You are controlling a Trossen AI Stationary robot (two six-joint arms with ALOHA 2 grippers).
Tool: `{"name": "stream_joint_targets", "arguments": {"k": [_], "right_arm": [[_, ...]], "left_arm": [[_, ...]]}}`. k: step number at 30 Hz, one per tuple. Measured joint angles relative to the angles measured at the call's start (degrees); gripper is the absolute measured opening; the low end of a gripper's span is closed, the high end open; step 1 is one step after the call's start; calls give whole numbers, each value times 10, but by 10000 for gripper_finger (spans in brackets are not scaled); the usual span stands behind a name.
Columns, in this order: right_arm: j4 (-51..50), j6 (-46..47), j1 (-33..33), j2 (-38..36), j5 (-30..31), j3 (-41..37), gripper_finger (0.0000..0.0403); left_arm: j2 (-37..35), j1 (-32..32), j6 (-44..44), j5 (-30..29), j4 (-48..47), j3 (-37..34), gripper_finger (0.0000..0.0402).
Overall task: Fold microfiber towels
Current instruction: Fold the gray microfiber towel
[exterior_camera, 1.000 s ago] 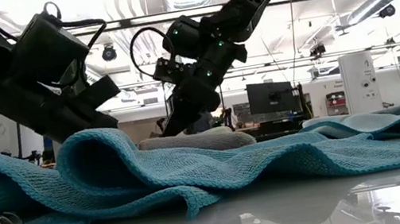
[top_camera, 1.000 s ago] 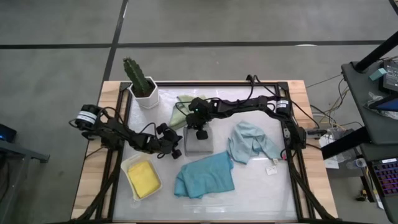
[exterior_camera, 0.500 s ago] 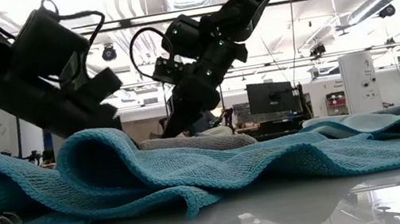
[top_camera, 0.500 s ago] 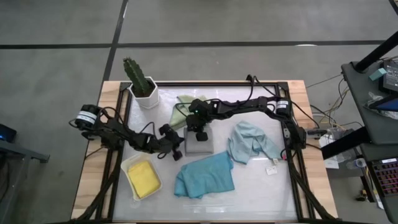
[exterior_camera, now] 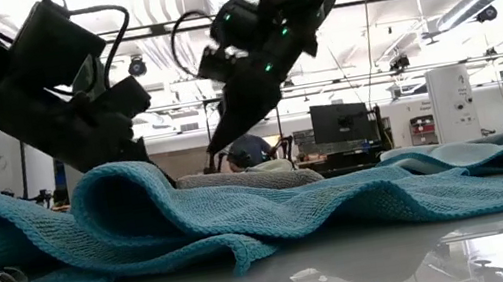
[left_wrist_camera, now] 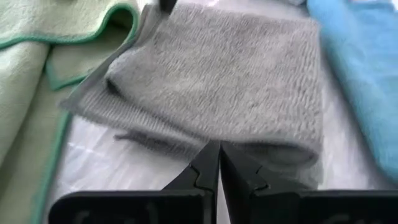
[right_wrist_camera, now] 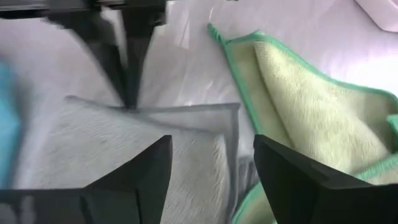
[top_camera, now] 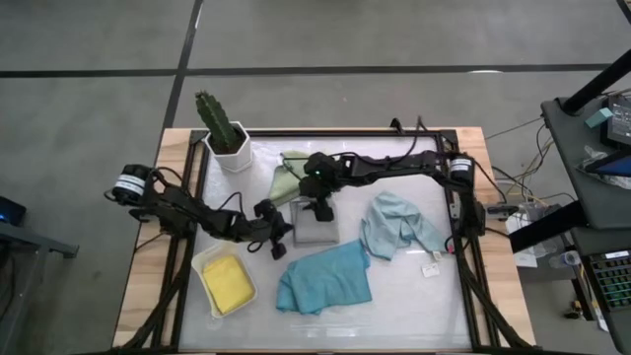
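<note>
Grey towel (top_camera: 315, 228) folded, under open R end effector (top_camera: 320, 209).

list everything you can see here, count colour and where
grey towel: 1, grey, folded, table centre
sage green towel: 1, pale green, behind the grey one
teal towel: 1, teal, front centre
pale blue towel: 1, pale blue, crumpled, right of centre
yellow towel: 1, yellow, folded in the tray
tray: 1, white, front left
cactus: 1, green, white pot, back left
tag: 1, white, by the pale blue towel
left gripper: shut, at the grey towel's left edge
right gripper: open, above the grey towel
</note>
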Motion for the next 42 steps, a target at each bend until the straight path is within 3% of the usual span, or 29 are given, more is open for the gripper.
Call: {"name": "stream_joint_targets", "arguments": {"k": [6, 14, 21, 27, 31, 37, 42], "right_arm": [[15, 35, 27, -82, -16, -92, 219], [154, 122, 86, -154, -11, -227, 219], [249, 137, 114, -157, 5, -281, 219], [265, 135, 119, -156, 21, -291, 219], [264, 133, 123, -156, 22, -292, 219], [266, 130, 123, -156, 21, -292, 219], [264, 140, 123, -156, 21, -293, 219]], "left_arm": [[-42, 0, 4, 13, -34, 1, 0], [-54, -3, -25, 153, -21, 6, 7], [-42, -5, -61, 131, -14, 8, 84], [2, -10, -76, 117, 24, 17, 142], [15, -22, -66, 117, 29, 38, 116], [13, -30, -61, 122, 15, 44, 11], [13, -30, -75, 135, 0, 44, 14]]}}
